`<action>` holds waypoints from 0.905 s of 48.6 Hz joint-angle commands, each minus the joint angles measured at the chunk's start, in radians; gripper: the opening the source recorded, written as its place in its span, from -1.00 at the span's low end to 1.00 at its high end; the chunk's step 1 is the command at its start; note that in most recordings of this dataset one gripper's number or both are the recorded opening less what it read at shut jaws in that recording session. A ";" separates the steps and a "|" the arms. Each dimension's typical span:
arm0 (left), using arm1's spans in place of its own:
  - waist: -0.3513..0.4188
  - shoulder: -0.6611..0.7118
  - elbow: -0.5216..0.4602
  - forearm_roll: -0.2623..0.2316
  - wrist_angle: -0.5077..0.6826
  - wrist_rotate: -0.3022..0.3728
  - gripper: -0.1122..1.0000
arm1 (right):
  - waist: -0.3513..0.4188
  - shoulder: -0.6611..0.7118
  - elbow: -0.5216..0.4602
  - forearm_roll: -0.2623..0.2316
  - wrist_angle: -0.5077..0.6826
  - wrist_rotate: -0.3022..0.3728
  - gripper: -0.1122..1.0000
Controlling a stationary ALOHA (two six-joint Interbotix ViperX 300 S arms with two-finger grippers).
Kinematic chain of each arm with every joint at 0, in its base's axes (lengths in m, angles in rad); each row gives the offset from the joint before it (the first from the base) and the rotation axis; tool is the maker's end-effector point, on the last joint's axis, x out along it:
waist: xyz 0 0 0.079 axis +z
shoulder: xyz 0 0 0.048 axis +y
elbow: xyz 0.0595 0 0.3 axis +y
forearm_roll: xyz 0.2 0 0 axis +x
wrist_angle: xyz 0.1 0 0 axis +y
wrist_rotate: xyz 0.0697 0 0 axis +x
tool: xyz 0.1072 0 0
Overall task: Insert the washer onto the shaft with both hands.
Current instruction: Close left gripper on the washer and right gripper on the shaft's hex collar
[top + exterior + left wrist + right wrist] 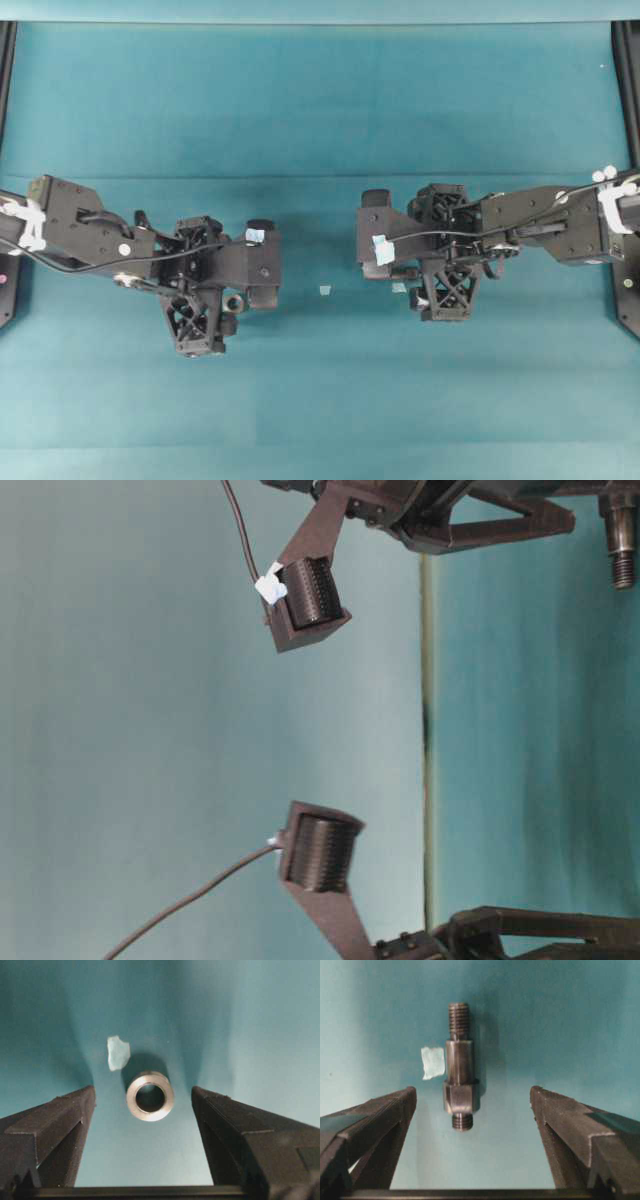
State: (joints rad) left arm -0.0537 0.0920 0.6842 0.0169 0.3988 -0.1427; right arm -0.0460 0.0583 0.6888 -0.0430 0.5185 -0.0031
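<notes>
The washer (150, 1116), a thick grey metal ring, rests flat on the teal mat with its hole facing up. My left gripper (143, 1091) is open, one finger on each side of the ring and neither touching it. In the overhead view the washer (233, 301) shows beside the left gripper (203, 285). The shaft (459, 1070), a dark stepped rod with threaded ends and a thicker collar, lies flat on the mat. My right gripper (473, 1091) is open around it with wide gaps on both sides. From overhead the right gripper (440, 255) covers most of the shaft.
Pale blue tape scraps lie on the mat: one by the washer (118, 1052), one beside the shaft (433, 1063), one between the arms (325, 290). Black frame rails (628, 200) border the mat's left and right sides. The table-level view shows the two wrist-camera housings (310, 590), parts of both grippers and a threaded metal end.
</notes>
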 commanded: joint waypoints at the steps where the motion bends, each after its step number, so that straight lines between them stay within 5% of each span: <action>1: -0.005 -0.003 -0.012 0.003 -0.009 -0.003 0.66 | -0.002 -0.003 -0.002 -0.002 -0.009 -0.002 0.86; 44: -0.005 0.003 -0.003 0.003 -0.029 -0.006 0.66 | -0.003 0.020 0.018 -0.002 -0.060 -0.002 0.85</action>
State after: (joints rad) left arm -0.0537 0.0997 0.6857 0.0184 0.3774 -0.1457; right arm -0.0460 0.0813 0.7118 -0.0430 0.4663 -0.0031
